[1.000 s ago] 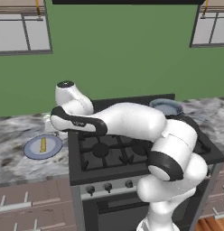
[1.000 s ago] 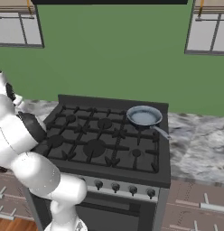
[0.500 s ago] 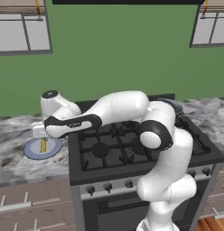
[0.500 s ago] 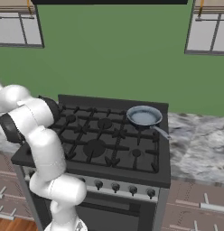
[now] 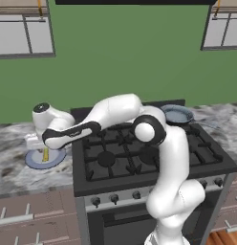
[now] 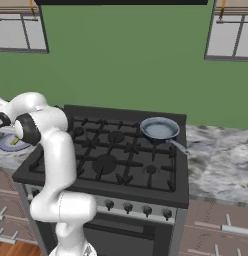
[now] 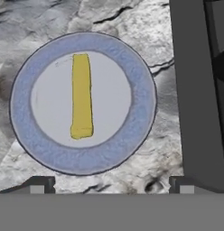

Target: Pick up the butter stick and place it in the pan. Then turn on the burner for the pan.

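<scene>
- Pincer (image 7: 112,185) spread wide, empty, above blue-rimmed plate (image 7: 141,122).
- Butter stick (image 7: 81,95) lying on plate, on marble bench (image 5: 13,143) left of stove (image 5: 154,158).
- Pan (image 6: 159,128) on back right burner (image 6: 146,141).

The pan (image 6: 159,128) sits on the stove (image 6: 111,155) at its back right, over a burner (image 6: 146,131), its thin handle pointing toward the marble table (image 6: 221,165) right of the stove. Left of the stove, a blue-rimmed plate (image 6: 10,144) carries the butter stick (image 6: 15,141), partly behind the white arm (image 6: 43,135).
</scene>
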Tool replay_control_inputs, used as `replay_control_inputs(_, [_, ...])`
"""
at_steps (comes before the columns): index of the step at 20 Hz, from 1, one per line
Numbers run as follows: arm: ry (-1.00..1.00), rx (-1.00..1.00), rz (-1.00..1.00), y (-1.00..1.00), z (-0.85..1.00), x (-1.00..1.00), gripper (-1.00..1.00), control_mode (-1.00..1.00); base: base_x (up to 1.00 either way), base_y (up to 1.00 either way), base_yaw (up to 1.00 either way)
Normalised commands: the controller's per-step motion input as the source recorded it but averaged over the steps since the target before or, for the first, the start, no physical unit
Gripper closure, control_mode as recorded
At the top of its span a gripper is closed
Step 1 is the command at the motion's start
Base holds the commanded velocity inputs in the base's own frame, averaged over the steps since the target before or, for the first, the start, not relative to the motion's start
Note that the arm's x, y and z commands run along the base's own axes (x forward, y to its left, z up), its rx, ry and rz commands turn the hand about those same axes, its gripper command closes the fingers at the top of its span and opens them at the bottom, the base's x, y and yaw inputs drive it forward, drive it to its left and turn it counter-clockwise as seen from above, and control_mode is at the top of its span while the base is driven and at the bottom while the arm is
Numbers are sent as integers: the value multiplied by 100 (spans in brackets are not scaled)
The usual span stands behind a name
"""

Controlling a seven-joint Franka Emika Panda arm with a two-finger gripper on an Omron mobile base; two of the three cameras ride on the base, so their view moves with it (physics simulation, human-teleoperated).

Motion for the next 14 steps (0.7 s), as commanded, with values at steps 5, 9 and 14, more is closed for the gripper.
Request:
replay_control_inputs(5, [0,0,-4,8,-43,17,-100,-100,0,0,0])
replay_control_inputs(9, [0,0,0,-4,-40,4,-100,-100,0,0,0])
replay_control_inputs(14, [-1,2,0,-29,-26,7,-100,-100,0,0,0])
